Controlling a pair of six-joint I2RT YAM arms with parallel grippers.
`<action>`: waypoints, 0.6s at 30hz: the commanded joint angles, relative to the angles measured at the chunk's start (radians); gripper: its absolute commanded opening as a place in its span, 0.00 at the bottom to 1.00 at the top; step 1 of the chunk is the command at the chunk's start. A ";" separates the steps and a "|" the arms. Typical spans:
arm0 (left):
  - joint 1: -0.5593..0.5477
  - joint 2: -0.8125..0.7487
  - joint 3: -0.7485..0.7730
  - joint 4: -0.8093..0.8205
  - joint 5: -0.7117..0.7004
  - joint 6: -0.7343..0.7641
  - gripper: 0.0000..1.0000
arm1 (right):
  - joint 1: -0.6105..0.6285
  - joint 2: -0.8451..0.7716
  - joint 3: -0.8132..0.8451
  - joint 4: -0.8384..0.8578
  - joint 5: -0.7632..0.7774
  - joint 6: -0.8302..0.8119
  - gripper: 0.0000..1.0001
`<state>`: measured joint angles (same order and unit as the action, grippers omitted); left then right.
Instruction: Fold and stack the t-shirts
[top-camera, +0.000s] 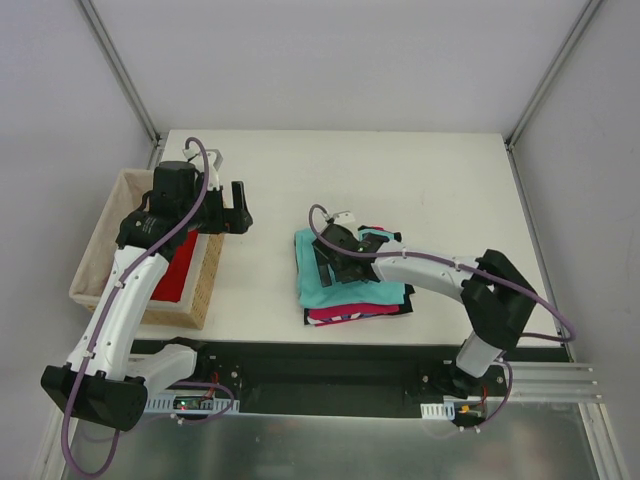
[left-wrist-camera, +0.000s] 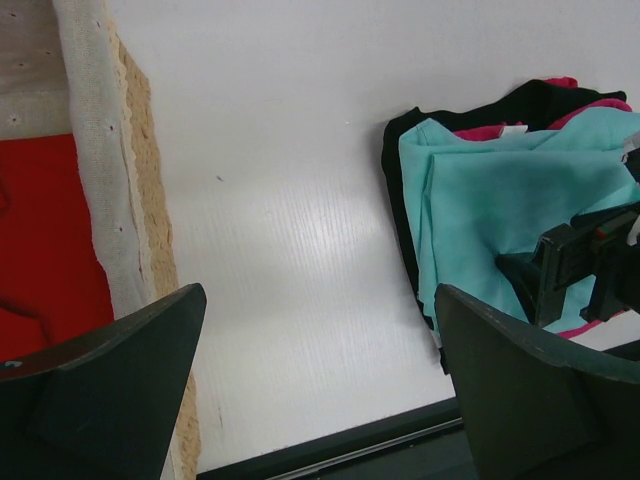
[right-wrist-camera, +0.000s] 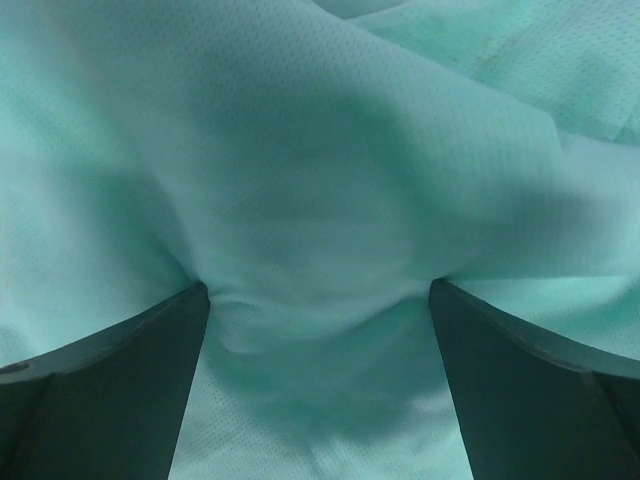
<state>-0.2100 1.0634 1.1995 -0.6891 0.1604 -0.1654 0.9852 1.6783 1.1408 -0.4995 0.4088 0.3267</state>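
Teal t-shirt (top-camera: 318, 288), long axis left-right

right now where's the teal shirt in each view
top external: teal shirt mid-frame, under the right gripper.
left wrist: right side, lying over a black shirt.
right wrist: fills the whole frame.
shared landmark: the right gripper, its fingers spread on the teal cloth.
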 joint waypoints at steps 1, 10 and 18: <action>-0.009 0.001 0.002 0.020 0.007 0.003 0.99 | -0.011 0.069 -0.030 0.056 -0.087 0.055 0.96; -0.014 -0.008 -0.002 0.019 -0.028 0.013 0.99 | -0.123 0.210 -0.004 0.099 -0.220 0.071 0.96; -0.014 -0.008 0.000 0.019 -0.051 0.018 0.99 | -0.220 0.274 0.031 0.092 -0.271 0.051 0.97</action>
<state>-0.2108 1.0653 1.1995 -0.6865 0.1406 -0.1642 0.8215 1.8214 1.2404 -0.4046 0.2317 0.3550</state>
